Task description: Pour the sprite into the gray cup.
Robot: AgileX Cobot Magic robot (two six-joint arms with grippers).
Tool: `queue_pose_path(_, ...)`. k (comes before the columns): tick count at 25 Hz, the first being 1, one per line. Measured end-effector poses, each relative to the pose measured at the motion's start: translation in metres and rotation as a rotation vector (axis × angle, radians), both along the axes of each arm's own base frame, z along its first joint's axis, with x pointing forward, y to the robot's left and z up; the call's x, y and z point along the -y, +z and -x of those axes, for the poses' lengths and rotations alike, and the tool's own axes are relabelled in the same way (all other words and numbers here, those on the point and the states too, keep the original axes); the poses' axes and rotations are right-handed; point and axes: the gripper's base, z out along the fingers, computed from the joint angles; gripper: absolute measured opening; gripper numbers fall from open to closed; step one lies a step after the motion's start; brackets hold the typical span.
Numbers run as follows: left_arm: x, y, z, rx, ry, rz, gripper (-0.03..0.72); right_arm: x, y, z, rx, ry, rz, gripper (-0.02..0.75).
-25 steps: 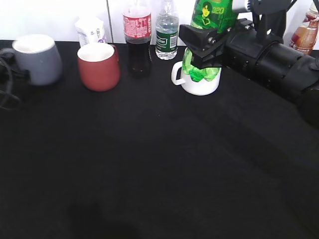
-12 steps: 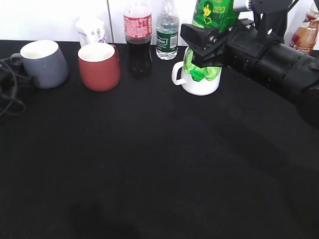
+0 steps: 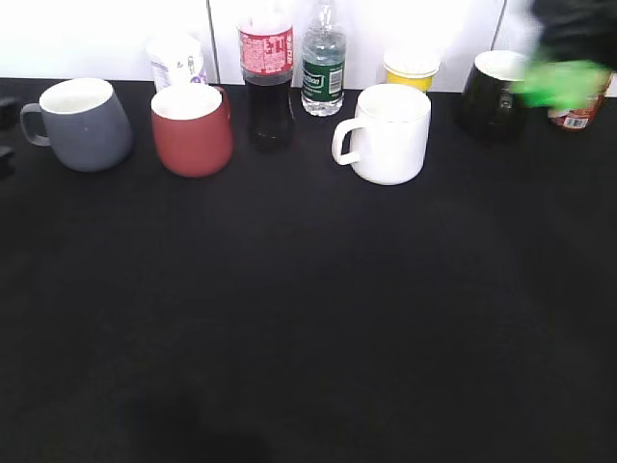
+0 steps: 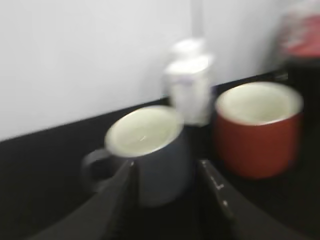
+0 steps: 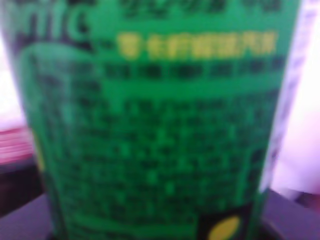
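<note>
The gray cup (image 3: 82,123) stands upright at the far left of the table, handle to the left. In the left wrist view it (image 4: 150,150) sits just ahead of my open left gripper (image 4: 166,164), between the lines of the two fingers (image 4: 117,195). In the exterior view only a dark bit of that gripper (image 3: 5,135) shows at the left edge. The sprite (image 3: 564,85) is a green blur at the far right, under my blurred right gripper (image 3: 571,60). Its green label (image 5: 155,125) fills the right wrist view and hides all but the fingertips at the lower corners.
A reddish-brown mug (image 3: 191,128), a cola bottle (image 3: 266,72), a clear bottle with a dark green label (image 3: 323,68), a white mug (image 3: 386,133), a yellow tub (image 3: 412,69) and a black mug (image 3: 496,92) line the back. A white carton (image 3: 175,60) stands behind the red mug.
My right arm swung fast to the right with the sprite, away from above the white mug. The gray cup shifted slightly right, then stood still. My left gripper drew back to the left edge.
</note>
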Motion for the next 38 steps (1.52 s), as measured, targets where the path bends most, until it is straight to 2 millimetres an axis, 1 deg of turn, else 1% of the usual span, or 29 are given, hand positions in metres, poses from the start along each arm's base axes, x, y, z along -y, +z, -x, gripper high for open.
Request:
queue_pose_path(2, 0.021, 0.007, 0.011, -0.003, -0.083, 0.009, 0.291, 0.027, -0.005, -0.006, -0.005, -0.09, 0.017, 0.429)
queue_pose_path(3, 0.033, 0.008, 0.015, -0.014, -0.134, 0.014, 0.291, 0.035, -0.014, -0.013, -0.005, -0.122, 0.015, 0.429)
queue_pose_path(6, 0.065, 0.005, 0.028, -0.047, -0.273, 0.006, 0.291, 0.05, -0.057, -0.034, -0.015, -0.203, -0.029, 0.429)
queue_pose_path(8, 0.078, 0.005, 0.034, -0.049, -0.33, 0.012, 0.291, 0.053, -0.083, -0.043, -0.001, -0.222, 0.005, 0.429)
queue_pose_path(11, 0.081, 0.005, 0.036, -0.05, -0.343, 0.015, 0.291, 0.053, -0.124, -0.051, -0.011, -0.226, 0.044, 0.429)
queue_pose_path(12, 0.081, 0.005, 0.036, -0.05, -0.343, 0.015, 0.291, 0.053, -0.135, -0.054, -0.02, -0.225, 0.05, 0.429)
queue_pose_path(13, 0.081, 0.005, 0.036, -0.05, -0.343, 0.015, 0.291, 0.053, -0.143, -0.059, -0.022, -0.224, 0.062, 0.429)
queue_pose_path(15, 0.081, 0.005, 0.036, -0.05, -0.343, 0.015, 0.291, 0.054, -0.151, -0.07, -0.014, -0.224, 0.074, 0.429)
queue_pose_path(17, 0.081, 0.005, 0.036, -0.051, -0.343, 0.015, 0.291, 0.054, -0.152, -0.072, -0.002, -0.223, 0.079, 0.428)
queue_pose_path(18, 0.081, 0.005, 0.036, -0.051, -0.343, 0.015, 0.291, 0.054, -0.152, -0.072, -0.002, -0.223, 0.08, 0.441)
queue_pose_path(21, 0.081, 0.005, 0.036, -0.051, -0.343, 0.015, 0.291, 0.054, -0.154, -0.071, -0.006, -0.223, 0.083, 0.559)
queue_pose_path(22, 0.081, 0.005, 0.036, -0.051, -0.343, 0.015, 0.291, 0.054, -0.154, -0.067, -0.015, -0.223, 0.085, 0.58)
queue_pose_path(27, 0.081, 0.005, 0.036, -0.053, -0.342, 0.014, 0.291, 0.054, -0.155, -0.034, -0.077, -0.234, 0.087, 0.589)
queue_pose_path(29, 0.08, 0.004, 0.036, -0.057, -0.341, 0.011, 0.291, 0.055, -0.148, -0.015, -0.096, -0.241, 0.079, 0.589)
queue_pose_path(30, 0.08, 0.003, 0.036, -0.075, -0.336, 0.002, 0.291, 0.054, -0.142, -0.005, -0.116, -0.229, 0.065, 0.589)
queue_pose_path(31, 0.078, 0.003, 0.037, -0.12, -0.318, -0.024, 0.291, 0.052, -0.134, 0.003, -0.184, -0.21, 0.046, 0.589)
queue_pose_path(33, 0.072, 0.014, 0.033, -0.258, -0.246, -0.098, 0.291, 0.048, -0.109, 0.019, -0.357, -0.166, 0.05, 0.589)
queue_pose_path(34, 0.069, 0.02, 0.031, -0.356, -0.196, -0.107, 0.291, 0.048, -0.1, 0.028, -0.465, -0.172, 0.059, 0.589)
queue_pose_path(35, 0.067, 0.023, 0.031, -0.472, -0.149, -0.114, 0.291, 0.052, -0.094, 0.04, -0.615, -0.211, 0.075, 0.589)
queue_pose_path(37, 0.061, 0.025, 0.04, -0.697, -0.086, -0.15, 0.291, 0.059, -0.077, 0.061, -0.861, -0.295, 0.11, 0.589)
queue_pose_path(38, 0.058, 0.027, 0.045, -0.791, -0.063, -0.177, 0.291, 0.06, -0.068, 0.07, -0.968, -0.296, 0.122, 0.589)
